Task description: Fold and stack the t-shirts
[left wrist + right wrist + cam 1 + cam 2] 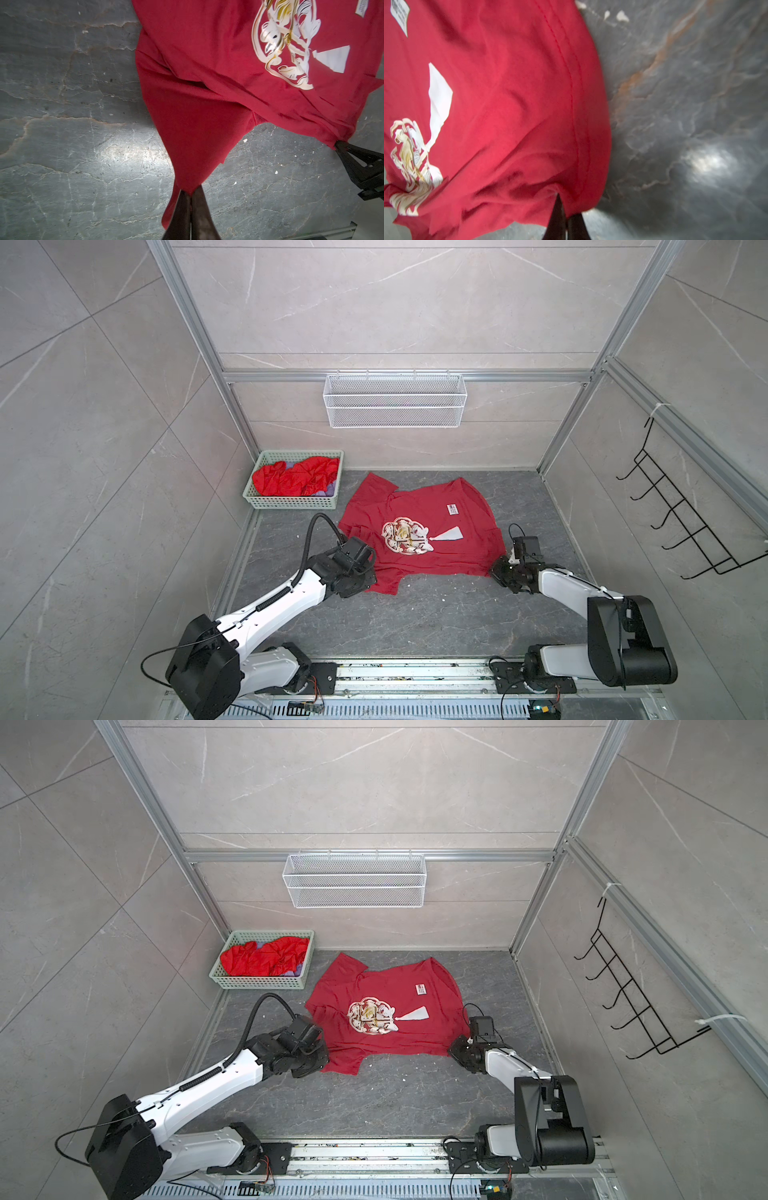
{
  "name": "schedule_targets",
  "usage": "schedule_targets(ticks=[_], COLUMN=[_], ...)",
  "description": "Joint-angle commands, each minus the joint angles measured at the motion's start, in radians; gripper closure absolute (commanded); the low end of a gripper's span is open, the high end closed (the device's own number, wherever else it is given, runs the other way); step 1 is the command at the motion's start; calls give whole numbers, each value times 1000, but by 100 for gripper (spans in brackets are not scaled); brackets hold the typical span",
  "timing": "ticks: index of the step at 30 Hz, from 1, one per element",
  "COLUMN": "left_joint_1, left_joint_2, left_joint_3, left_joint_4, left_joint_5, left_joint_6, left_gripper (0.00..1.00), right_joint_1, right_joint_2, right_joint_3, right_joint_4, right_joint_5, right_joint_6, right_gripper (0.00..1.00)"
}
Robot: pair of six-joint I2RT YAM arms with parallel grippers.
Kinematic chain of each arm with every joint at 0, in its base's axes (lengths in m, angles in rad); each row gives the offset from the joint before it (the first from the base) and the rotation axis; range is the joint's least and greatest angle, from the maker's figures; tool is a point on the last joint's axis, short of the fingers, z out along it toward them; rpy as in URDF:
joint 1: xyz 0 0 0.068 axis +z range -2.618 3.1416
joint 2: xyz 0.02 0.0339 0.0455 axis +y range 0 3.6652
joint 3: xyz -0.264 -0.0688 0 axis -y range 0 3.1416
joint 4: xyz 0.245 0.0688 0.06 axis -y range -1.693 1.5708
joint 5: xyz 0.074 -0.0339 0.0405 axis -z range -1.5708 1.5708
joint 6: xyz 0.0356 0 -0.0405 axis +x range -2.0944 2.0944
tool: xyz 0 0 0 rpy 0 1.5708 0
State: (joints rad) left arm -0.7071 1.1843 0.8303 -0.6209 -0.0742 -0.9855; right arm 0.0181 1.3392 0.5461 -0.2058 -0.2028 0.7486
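Grey desk (pixel 415 626), crimson shirt (pixel 419 506) spread print-up on its middle, green basket (pixel 291 502) of crumpled red shirts (pixel 299 481) at far left, left fingers (pixel 188 196) clamped on near sleeve, right fingers (pixel 560 207) clamped on near hem corner

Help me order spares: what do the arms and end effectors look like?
The left arm and right arm have white shells and black joints. A black corrugated cable arcs off the left. The left end effector and right end effector have dark tapered fingers.
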Motion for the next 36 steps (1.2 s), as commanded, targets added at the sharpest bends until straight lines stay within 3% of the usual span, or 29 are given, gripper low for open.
schedule_targets(ticks=[1, 5, 9, 14, 21, 28, 36], left_joint_1=[-2, -1, -2, -2, -2, -2, -2], left_joint_2=[-79, -142, -180, -223, -268, -217, -175], left_joint_3=[85, 142, 153, 130, 95, 104, 120], left_joint_4=[-73, -173, -214, -226, -209, -183, -154], left_joint_5=[-87, -171, -210, -203, -179, -153, -136], left_joint_6=[62, 97, 114, 98, 86, 110, 131], left_gripper=[100, 100, 100, 100, 100, 100, 100], right_joint_1=[0, -1, -1, -2, -1, 10, 165], right_joint_2=[-112, -152, -152, -131, -190, -287, -204], right_joint_3=[138, 326, 397, 418, 376, 144, 38], right_joint_4=[-202, -450, -488, -474, -491, -314, -127], right_joint_5=[31, 65, 68, 68, 71, -97, -47], right_joint_6=[-48, -158, -184, -163, -153, -59, -26], right_gripper=[100, 100, 96, 64, 61, 61, 61])
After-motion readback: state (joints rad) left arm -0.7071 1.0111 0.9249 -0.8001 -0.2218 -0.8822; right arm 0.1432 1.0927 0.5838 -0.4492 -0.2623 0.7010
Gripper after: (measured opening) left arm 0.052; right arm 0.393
